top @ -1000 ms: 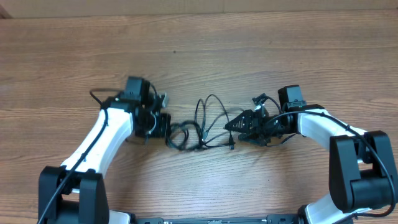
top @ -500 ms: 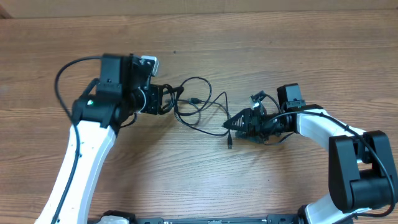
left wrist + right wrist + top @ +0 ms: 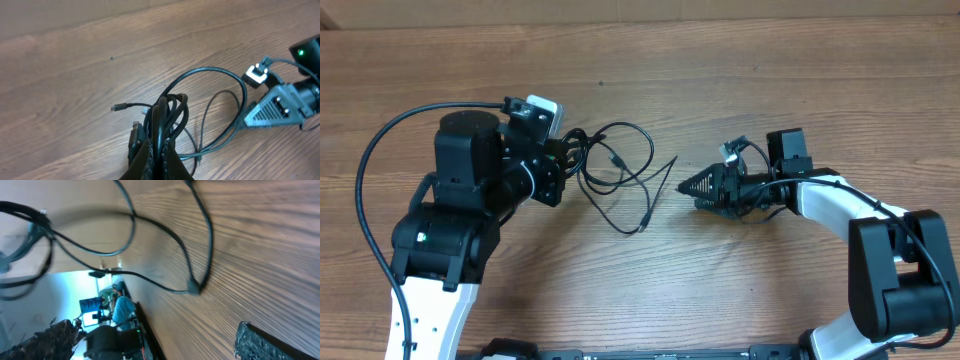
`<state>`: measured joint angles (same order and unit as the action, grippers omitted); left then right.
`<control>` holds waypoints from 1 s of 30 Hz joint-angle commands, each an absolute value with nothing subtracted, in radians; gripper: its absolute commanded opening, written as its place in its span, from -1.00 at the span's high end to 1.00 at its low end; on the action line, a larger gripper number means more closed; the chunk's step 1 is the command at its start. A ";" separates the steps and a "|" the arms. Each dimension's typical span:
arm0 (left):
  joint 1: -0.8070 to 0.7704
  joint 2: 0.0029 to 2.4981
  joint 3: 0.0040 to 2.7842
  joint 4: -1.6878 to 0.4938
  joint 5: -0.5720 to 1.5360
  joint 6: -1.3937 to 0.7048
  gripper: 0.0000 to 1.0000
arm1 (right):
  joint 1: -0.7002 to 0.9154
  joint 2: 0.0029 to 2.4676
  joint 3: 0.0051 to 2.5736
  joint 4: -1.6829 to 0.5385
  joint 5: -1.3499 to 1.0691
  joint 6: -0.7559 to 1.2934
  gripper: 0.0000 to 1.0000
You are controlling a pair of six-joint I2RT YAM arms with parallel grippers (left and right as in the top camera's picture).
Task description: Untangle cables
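On the wooden table (image 3: 770, 80), left gripper (image 3: 157, 152) clenched around the bunched cables (image 3: 620, 165), right gripper (image 3: 690, 194) spread wide near them

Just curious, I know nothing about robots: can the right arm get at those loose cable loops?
Probably yes: the right gripper stands open, pointing at the cables, with only bare table between.

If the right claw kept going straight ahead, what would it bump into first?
Probably the cables: a thin loose strand crosses just ahead of the open right gripper. Its height is hard to judge, so it might slip past.
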<state>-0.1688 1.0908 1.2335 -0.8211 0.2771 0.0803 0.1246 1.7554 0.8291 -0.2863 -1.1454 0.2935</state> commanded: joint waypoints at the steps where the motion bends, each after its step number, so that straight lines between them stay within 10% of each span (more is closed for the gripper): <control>1: -0.169 1.080 1.267 -0.817 0.211 0.159 0.92 | 0.125 1.739 0.826 -0.216 -1.245 0.353 -1.00; 18: -0.171 1.086 1.266 -0.888 0.252 0.266 0.91 | 0.130 1.739 0.826 0.672 -1.367 1.000 -1.00; 30: -0.171 1.086 1.265 -0.894 0.557 0.589 0.92 | 0.179 1.739 0.826 0.815 -1.362 1.081 -0.99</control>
<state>-0.1688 1.0901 1.2335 -0.8982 0.3985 0.4496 0.1619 1.7546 0.8227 0.8101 -1.3571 1.0546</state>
